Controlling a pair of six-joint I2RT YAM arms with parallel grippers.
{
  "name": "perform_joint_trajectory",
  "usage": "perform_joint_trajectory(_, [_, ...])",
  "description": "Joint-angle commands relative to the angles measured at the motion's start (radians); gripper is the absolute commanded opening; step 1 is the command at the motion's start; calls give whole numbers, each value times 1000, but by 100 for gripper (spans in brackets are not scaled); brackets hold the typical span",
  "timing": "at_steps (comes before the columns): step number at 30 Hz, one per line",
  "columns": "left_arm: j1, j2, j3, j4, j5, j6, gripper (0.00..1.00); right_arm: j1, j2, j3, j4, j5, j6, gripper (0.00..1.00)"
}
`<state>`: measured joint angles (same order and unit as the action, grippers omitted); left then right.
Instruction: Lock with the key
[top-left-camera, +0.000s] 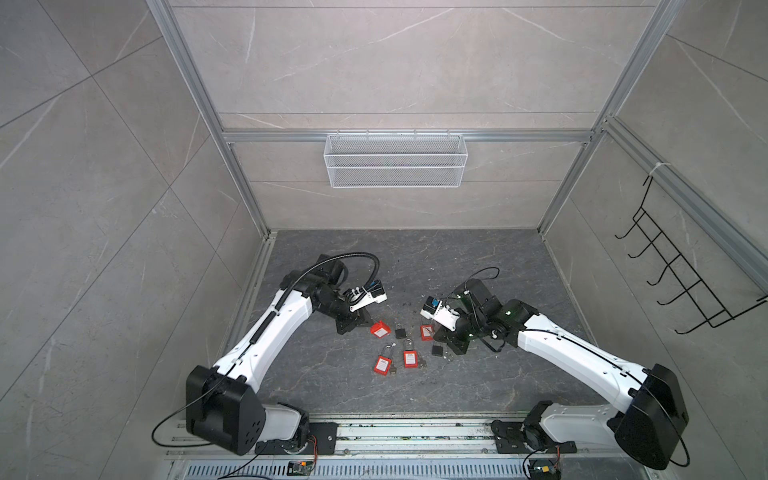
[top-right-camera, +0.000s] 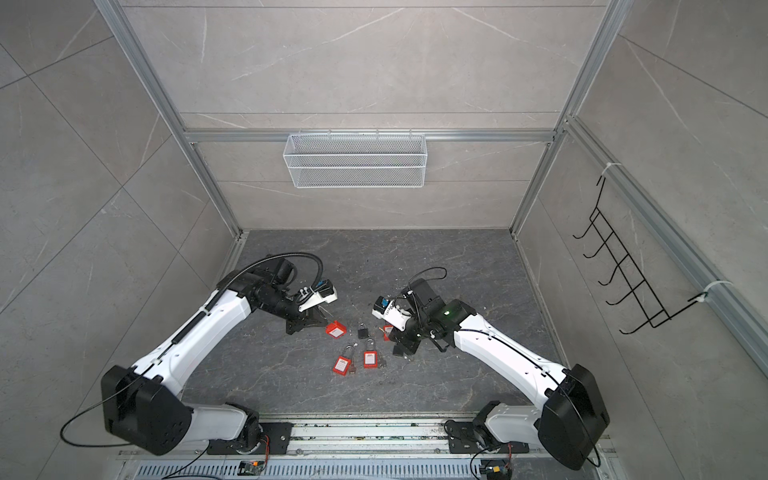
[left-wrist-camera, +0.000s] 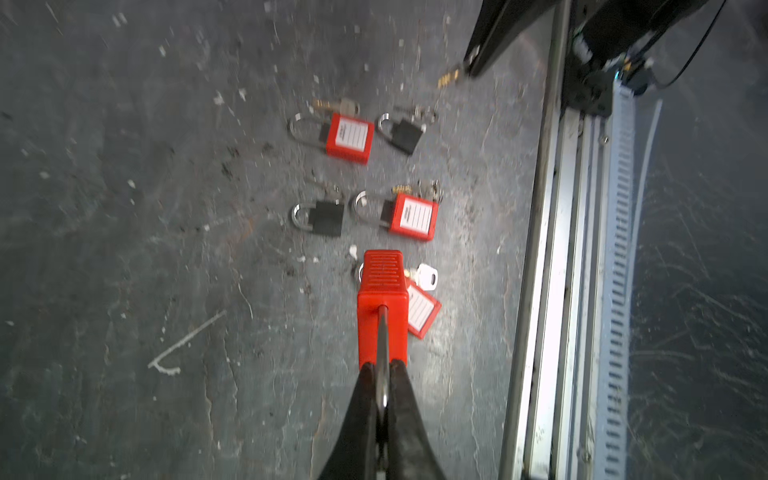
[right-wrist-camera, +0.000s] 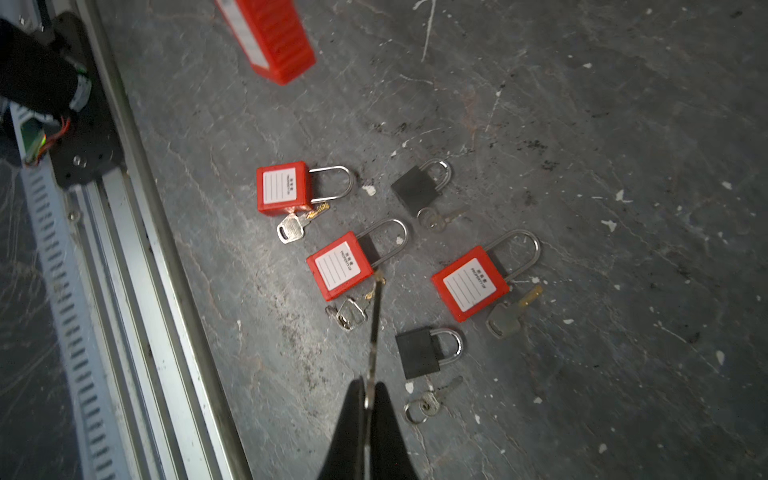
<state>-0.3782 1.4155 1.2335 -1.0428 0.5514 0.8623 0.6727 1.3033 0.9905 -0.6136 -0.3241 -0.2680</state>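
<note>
My left gripper is shut on the steel shackle of a red padlock, which hangs above the floor body-first; in both top views it shows left of centre. My right gripper is shut on a key, seen edge-on with its brass tip pointing away from the fingers. The held padlock appears at the edge of the right wrist view, apart from the key. In the left wrist view the key's tip sticks out of the right gripper's black finger.
On the dark floor lie three red padlocks and two black padlocks, each with a key beside it. An aluminium rail runs along the front. A white wire basket and a black hook rack hang on the walls.
</note>
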Motion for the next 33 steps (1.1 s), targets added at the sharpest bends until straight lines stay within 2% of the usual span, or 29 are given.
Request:
perform_joint_trajectory(1, [-5,46,55,-129,-103,64,0,-2,32,-18,110,32,174,0])
perform_joint_trajectory(9, [-8,236,137,-150,-120,85,0,-1,104,-18,139,92,328,0])
perform_joint_trajectory(16, [-31,344,155,-143,-148,98,0,16,111,-34,139,81,421,0])
perform_joint_trajectory(24, [-34,442,198,-107,-161,106,0,96,160,7,124,95,546,0])
perform_joint_trajectory(33, [-47,544,264,-102,-195,98,0,188,272,76,108,158,578,0])
